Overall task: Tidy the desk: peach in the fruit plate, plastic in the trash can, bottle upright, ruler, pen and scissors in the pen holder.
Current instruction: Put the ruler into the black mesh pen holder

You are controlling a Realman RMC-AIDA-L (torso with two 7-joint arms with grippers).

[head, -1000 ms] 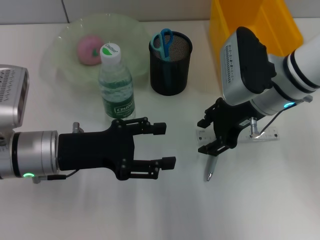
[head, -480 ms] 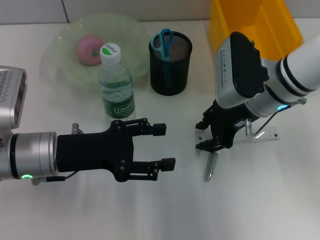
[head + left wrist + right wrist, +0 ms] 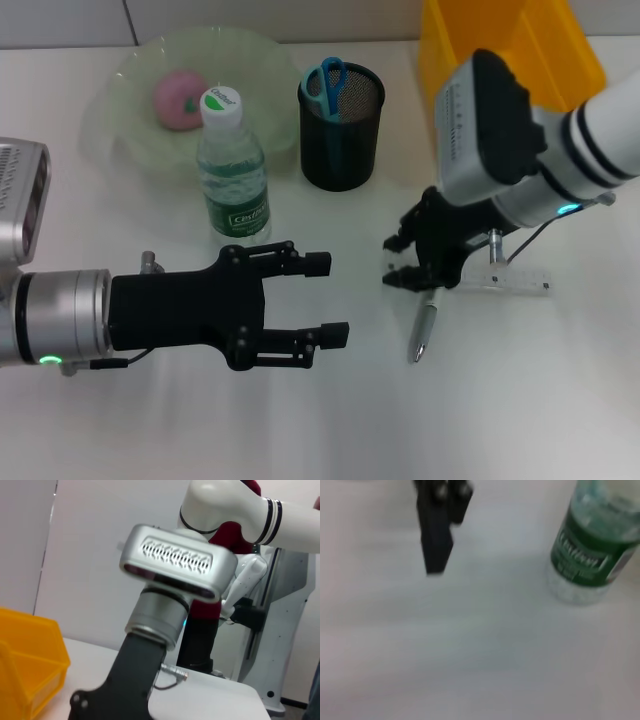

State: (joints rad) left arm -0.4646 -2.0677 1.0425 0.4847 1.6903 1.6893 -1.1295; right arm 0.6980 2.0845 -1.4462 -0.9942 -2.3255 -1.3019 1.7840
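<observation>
A pink peach (image 3: 178, 98) lies in the pale green fruit plate (image 3: 110, 130) at the back left. The bottle (image 3: 233, 175) (image 3: 592, 545) stands upright in front of it. Blue-handled scissors (image 3: 325, 80) stick out of the black mesh pen holder (image 3: 340, 150). A silver pen (image 3: 426, 325) lies on the desk just below my right gripper (image 3: 393, 262), whose fingers have closed on the ruler. The clear ruler (image 3: 510, 278) lies flat, its left end held in that gripper. My left gripper (image 3: 328, 298) hovers open and empty in front of the bottle. Plastic is in view.
A yellow bin (image 3: 520, 40) (image 3: 30, 655) stands at the back right, behind my right arm. In the right wrist view one finger of the left gripper (image 3: 437, 535) shows beside the bottle. White desk lies around both grippers.
My right gripper has shifted left and turned over the ruler's left end, and the ruler has turned slightly. The pen has stayed put. My left gripper has drifted a little nearer.
</observation>
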